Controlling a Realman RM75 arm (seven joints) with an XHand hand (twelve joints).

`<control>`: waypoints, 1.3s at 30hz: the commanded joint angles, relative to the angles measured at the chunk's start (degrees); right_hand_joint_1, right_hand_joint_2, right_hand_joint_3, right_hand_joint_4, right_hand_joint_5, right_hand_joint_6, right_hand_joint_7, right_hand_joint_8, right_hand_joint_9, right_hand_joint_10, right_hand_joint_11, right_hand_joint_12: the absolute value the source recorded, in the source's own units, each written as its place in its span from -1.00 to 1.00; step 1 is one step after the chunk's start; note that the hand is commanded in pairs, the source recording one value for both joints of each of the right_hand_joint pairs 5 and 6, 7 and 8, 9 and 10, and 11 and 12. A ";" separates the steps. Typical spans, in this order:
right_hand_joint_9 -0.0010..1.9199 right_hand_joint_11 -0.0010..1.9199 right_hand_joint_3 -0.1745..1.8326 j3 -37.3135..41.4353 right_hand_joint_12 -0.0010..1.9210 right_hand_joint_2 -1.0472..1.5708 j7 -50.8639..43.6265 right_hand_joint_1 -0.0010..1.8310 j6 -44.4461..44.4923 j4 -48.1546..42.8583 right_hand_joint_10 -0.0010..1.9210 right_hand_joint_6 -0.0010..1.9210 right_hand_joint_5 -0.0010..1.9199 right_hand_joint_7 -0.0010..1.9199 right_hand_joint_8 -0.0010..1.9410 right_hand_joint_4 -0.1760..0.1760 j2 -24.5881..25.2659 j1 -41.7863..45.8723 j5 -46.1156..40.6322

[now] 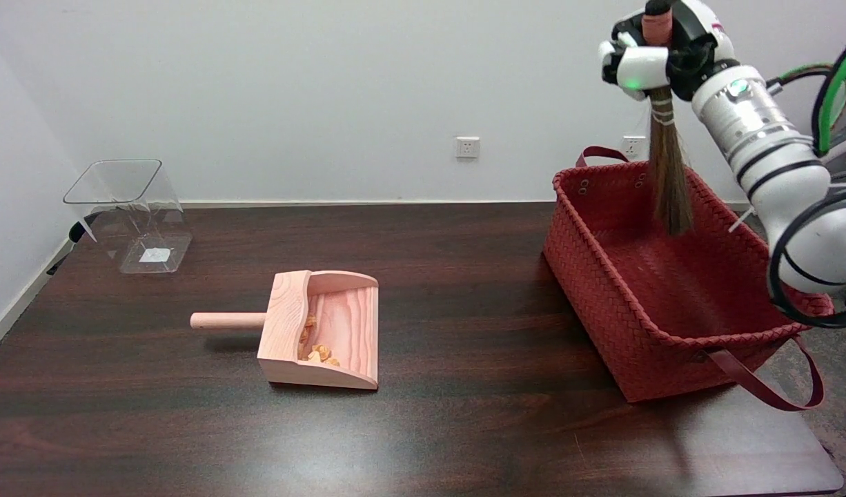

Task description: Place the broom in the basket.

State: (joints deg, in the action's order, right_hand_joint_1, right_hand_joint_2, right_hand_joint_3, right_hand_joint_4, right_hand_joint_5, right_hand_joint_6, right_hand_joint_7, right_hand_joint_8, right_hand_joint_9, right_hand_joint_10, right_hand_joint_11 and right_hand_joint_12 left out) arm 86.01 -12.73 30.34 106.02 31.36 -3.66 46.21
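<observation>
My right hand (654, 52) is raised at the upper right and grips the handle of a small broom (668, 172). The broom hangs upright, brown bristles pointing down. Its bristle tips dangle over the far part of the red woven basket (602, 276), roughly level with the basket's far rim. The basket stands on the right side of the dark table and nothing else shows inside it. The top of the broom handle pokes out above my fingers.
A wooden dustpan (323, 331) with a few crumbs lies mid-table, its handle pointing left. A clear plastic bin (130, 214) stands at the far left. The basket's strap handles (775, 390) hang over its near and far rims. The table's right edge is next to the basket.
</observation>
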 commanded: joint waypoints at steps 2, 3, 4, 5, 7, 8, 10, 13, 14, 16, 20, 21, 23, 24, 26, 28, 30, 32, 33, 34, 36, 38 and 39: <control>1.00 1.00 0.43 18.55 1.00 0.25 -0.12 0.46 -12.15 1.18 1.00 1.00 1.00 1.00 0.98 0.00 1.30 22.57 -7.86; 1.00 1.00 0.43 18.64 1.00 0.25 -0.12 0.46 -12.27 1.22 1.00 1.00 1.00 1.00 0.98 0.00 1.46 23.11 -7.89; 1.00 1.00 0.42 18.71 1.00 0.25 -0.06 0.47 -12.29 1.23 1.00 1.00 1.00 1.00 0.98 0.00 1.56 23.55 -7.89; 1.00 1.00 0.42 18.96 1.00 0.26 0.07 0.47 -12.29 1.23 1.00 1.00 1.00 1.00 0.98 0.00 1.76 24.23 -7.94; 1.00 1.00 0.40 19.14 1.00 0.27 0.15 0.47 -12.29 1.23 1.00 1.00 1.00 1.00 0.98 0.00 2.26 25.28 -8.57; 1.00 1.00 0.40 18.97 1.00 0.28 -0.04 0.47 -12.30 1.19 1.00 1.00 1.00 1.00 0.98 0.00 2.36 25.46 -9.53; 1.00 1.00 0.40 18.23 1.00 0.28 -0.12 0.46 -12.31 1.04 1.00 1.00 1.00 1.00 0.98 0.00 2.52 25.50 -10.87; 1.00 1.00 0.39 16.24 1.00 0.29 -0.12 0.46 -12.39 1.02 1.00 1.00 1.00 1.00 0.98 0.00 2.71 24.70 -10.60; 1.00 1.00 0.38 15.39 1.00 0.29 -0.12 0.46 -12.39 0.96 1.00 1.00 1.00 1.00 0.98 0.00 2.71 24.30 -10.60; 1.00 1.00 0.37 13.42 1.00 0.29 -0.12 0.46 -12.37 0.80 1.00 1.00 1.00 1.00 0.98 0.00 2.71 23.16 -10.60; 1.00 1.00 0.37 10.44 1.00 0.29 -0.12 0.46 -12.37 0.70 1.00 1.00 1.00 1.00 0.98 0.00 4.48 20.22 -10.63; 1.00 1.00 0.37 9.80 1.00 0.29 -0.17 0.46 -12.38 0.70 1.00 1.00 1.00 1.00 0.98 0.00 5.44 19.48 -10.43; 1.00 1.00 0.37 8.62 1.00 0.29 -0.20 0.47 -12.77 0.52 1.00 1.00 1.00 1.00 0.98 0.00 7.17 17.95 -9.13; 1.00 1.00 0.38 8.21 1.00 0.28 -0.20 0.47 -13.04 0.35 1.00 1.00 1.00 1.00 0.98 0.00 7.88 17.36 -8.28; 1.00 1.00 0.44 6.68 1.00 0.24 -0.20 0.48 -13.64 -0.05 1.00 1.00 1.00 1.00 0.98 0.00 10.04 15.51 -5.89; 1.00 1.00 0.46 5.61 1.00 0.23 -0.20 0.48 -14.14 -0.37 1.00 1.00 1.00 1.00 0.98 0.00 11.65 14.21 -4.66; 1.00 1.00 0.51 4.88 1.00 0.21 -0.20 0.48 -14.49 -0.80 1.00 1.00 1.00 1.00 0.98 0.00 12.80 13.24 -4.53; 1.00 1.00 0.56 4.52 1.00 0.17 0.23 0.49 -14.89 -1.43 1.00 1.00 1.00 1.00 0.98 0.00 13.98 12.59 -3.32; 1.00 1.00 0.58 4.52 1.00 0.16 0.42 0.49 -14.93 -1.65 1.00 1.00 1.00 1.00 0.98 0.00 14.31 12.45 -2.72; 1.00 1.00 0.59 4.40 1.00 0.16 0.50 0.49 -14.94 -1.88 1.00 1.00 1.00 1.00 0.98 0.00 14.67 12.24 -2.14; 1.00 1.00 0.63 4.03 1.00 0.14 0.72 0.49 -14.96 -2.22 1.00 1.00 1.00 1.00 0.98 0.00 15.15 12.05 -1.65; 1.00 1.00 0.63 3.33 1.00 0.14 1.70 0.49 -14.94 -2.39 1.00 1.00 1.00 1.00 0.98 0.00 15.53 11.81 -1.03; 1.00 1.00 0.64 3.07 1.00 0.14 1.99 0.49 -14.93 -2.41 1.00 1.00 1.00 1.00 0.98 0.00 15.57 11.73 -0.71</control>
State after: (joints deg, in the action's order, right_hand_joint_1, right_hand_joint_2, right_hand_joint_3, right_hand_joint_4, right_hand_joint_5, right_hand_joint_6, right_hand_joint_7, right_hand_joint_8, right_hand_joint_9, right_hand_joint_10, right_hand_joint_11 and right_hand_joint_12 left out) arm 94.17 -12.75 17.37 105.80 40.27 12.50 40.10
